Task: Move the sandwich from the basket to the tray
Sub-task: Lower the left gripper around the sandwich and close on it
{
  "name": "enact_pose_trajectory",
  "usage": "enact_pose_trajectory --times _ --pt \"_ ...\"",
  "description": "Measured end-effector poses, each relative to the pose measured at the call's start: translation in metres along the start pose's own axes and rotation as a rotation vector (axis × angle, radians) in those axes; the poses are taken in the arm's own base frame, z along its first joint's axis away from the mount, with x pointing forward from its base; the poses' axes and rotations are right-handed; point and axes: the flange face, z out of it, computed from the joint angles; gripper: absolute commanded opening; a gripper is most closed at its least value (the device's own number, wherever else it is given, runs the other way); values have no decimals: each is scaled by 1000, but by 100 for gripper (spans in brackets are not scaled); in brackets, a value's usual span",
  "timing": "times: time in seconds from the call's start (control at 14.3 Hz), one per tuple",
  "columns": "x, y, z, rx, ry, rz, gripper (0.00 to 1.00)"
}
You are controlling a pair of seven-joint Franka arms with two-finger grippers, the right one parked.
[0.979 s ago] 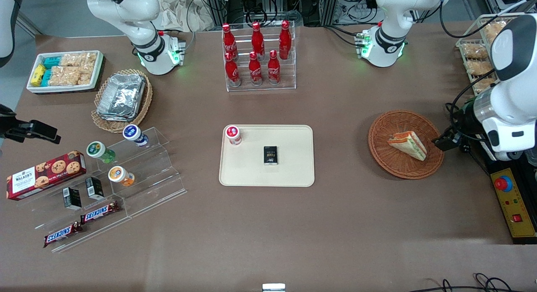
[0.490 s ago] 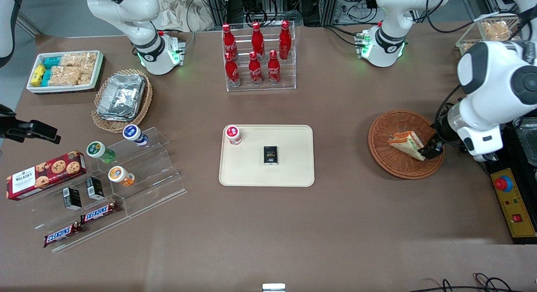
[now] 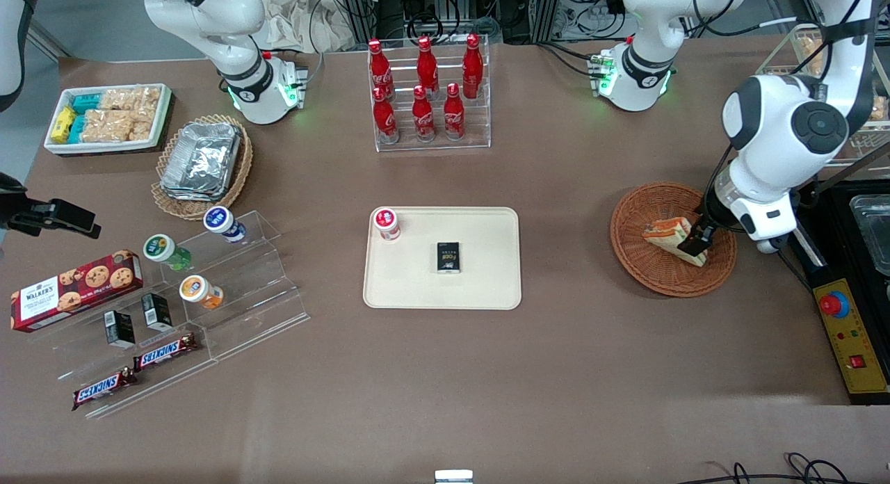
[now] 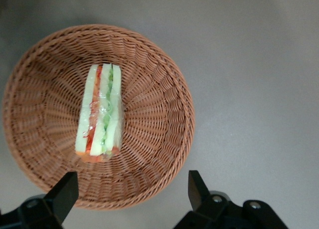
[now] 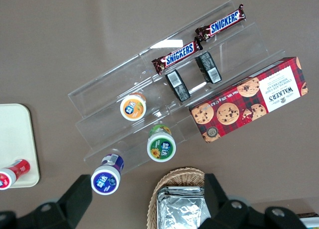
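Hand [image 3: 694, 245] of the working left arm, black and two-fingered, held well above the round reddish-brown woven wicker basket [image 3: 660, 279]; its fingers [image 4: 67, 188] are spread wide and grip nothing. In the front view it hangs over the end of the sandwich that faces the working arm's end of the tabletop.

Toward the parked arm's end:
- a white deep bin of snack packets [image 3: 108, 119];
- a tan lacy-edged wicker basket holding foil trays [image 3: 201, 165], nearer the camera than the bin;
- a clear stepped acrylic stand [image 3: 243, 289], nearer still, carrying three small capped jars, two small black boxes and two Snickers bars;
- a red tartan biscuit box [image 3: 75, 289] beside the jars.

Centre, farthest from the camera: a clear rack of six red bottles [image 3: 427, 87]. Nearer the camera than the rack: the flat cream-beige rectangular plastic tray [image 3: 480, 289], bearing a red-capped small jar [image 3: 386, 223] at one corner and a small black box [image 3: 448, 256] near its middle.

Toward the working arm's end: the reddish-brown basket, well apart from the tray. In it lies the triangular white-bread sandwich [image 3: 671, 237] with orange, green and pink filling. In the wrist view the sandwich [image 4: 99, 112] lies on its side on the basket's woven floor [image 4: 159, 114], with its filling edge facing the camera.
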Motion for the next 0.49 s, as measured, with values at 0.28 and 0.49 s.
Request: enact_pose_trajectory --times 0.28,0.49 --pt "2 -21 33 -22 13 14 98" --pt "24 -45 58 -29 26 31 98"
